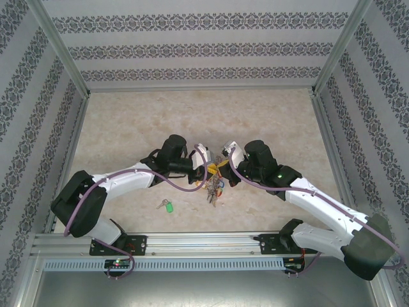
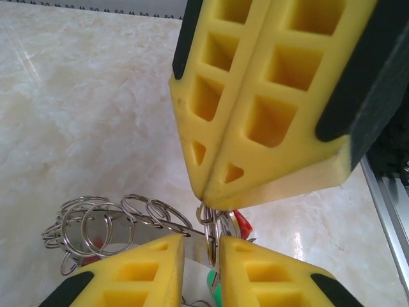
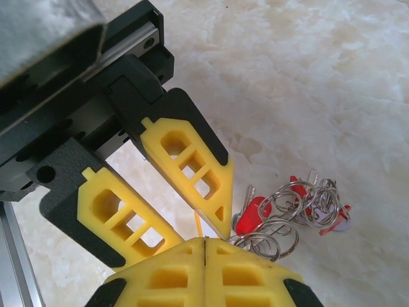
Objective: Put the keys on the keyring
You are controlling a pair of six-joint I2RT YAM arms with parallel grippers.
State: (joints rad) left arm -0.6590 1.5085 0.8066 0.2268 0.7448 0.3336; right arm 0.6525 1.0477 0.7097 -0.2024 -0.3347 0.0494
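The keyring (image 1: 213, 188) hangs between the two arms as a bunch of silver split rings (image 3: 287, 211) and coloured tags. My right gripper (image 3: 204, 242) is shut, and the rings come out right at its tip (image 2: 208, 195). My left gripper (image 2: 201, 246) faces it from below, jaws a little apart. A small split ring (image 2: 214, 236) and the keyring's flat grey band (image 2: 147, 231) cross that gap. A red-tagged key (image 3: 251, 216) hangs beside the rings. A green-tagged key (image 1: 167, 206) lies loose on the table, left of the bunch.
The marble-patterned table (image 1: 128, 128) has patterned walls on three sides. An aluminium rail (image 1: 204, 242) with both arm bases runs along the near edge, and it shows at the right edge of the left wrist view (image 2: 390, 211).
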